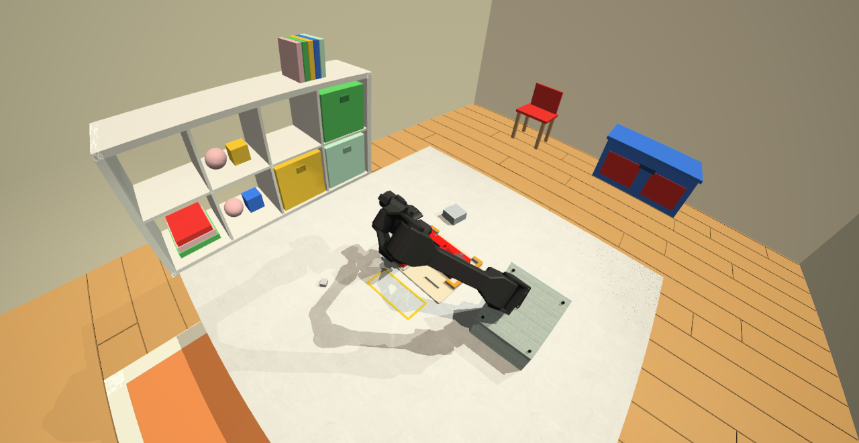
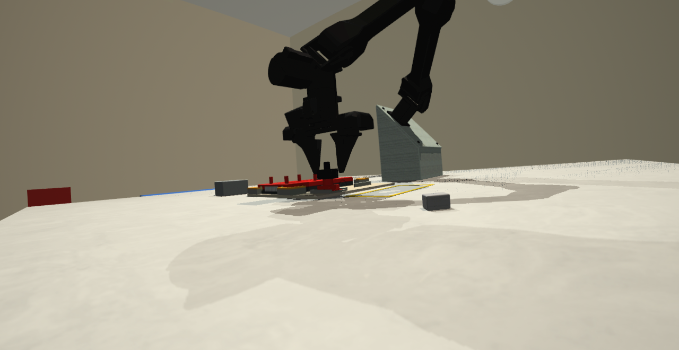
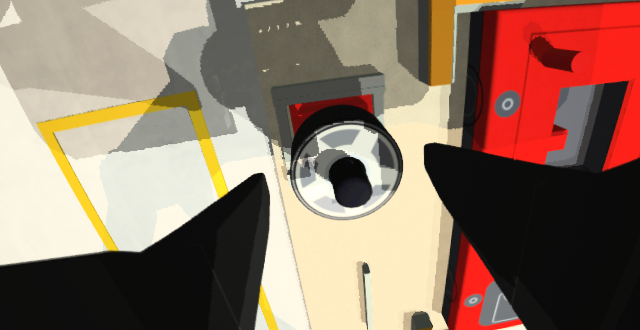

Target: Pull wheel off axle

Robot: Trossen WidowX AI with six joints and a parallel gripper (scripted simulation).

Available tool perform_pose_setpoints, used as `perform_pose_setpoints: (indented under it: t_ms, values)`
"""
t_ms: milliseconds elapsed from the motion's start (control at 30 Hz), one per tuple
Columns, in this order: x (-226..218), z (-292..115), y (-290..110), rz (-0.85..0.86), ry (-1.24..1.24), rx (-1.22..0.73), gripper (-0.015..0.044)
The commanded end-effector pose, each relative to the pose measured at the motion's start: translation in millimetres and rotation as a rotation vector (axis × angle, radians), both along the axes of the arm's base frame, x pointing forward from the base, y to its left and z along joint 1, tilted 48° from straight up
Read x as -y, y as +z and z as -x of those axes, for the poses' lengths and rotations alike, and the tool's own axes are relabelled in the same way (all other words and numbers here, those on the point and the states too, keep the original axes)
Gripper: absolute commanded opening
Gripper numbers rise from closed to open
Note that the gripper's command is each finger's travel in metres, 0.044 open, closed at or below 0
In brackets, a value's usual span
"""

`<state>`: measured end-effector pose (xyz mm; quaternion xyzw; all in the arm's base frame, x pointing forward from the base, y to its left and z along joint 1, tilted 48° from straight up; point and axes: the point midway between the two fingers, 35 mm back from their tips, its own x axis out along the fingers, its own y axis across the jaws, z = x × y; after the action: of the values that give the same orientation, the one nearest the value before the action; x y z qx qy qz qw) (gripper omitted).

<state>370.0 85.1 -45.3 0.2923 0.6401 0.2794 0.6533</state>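
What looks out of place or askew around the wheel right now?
Nothing stands out. The wheel sits level on its axle, the open gripper is poised above with jaws either side, and the yellow marked area lies flat beside it.

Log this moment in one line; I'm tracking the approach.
phase: approach | gripper: open, straddling wheel, no contact | wheel: on axle | marked area: no wheel
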Motion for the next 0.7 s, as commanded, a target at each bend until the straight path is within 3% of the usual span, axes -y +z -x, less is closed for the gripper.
perform_pose_setpoints:
  t_ms: [0, 133, 400, 567, 667]
  values:
    - [-2.9, -1.5, -3.2, -0.004, -0.014, 0.005, 0.03]
    - [-1.8, 0.3, -1.2, 0.0, 0.0, 0.0, 0.0195]
    - [-1.8, 0.3, -1.2, 0.0, 0.0, 0.0, 0.0142]
    - [-1.2, 0.3, -0.7, 0.0, 0.0, 0.0, 0.001]
    - [-0.4, 0.3, 0.0, 0.0, 0.0, 0.0, 0.0]
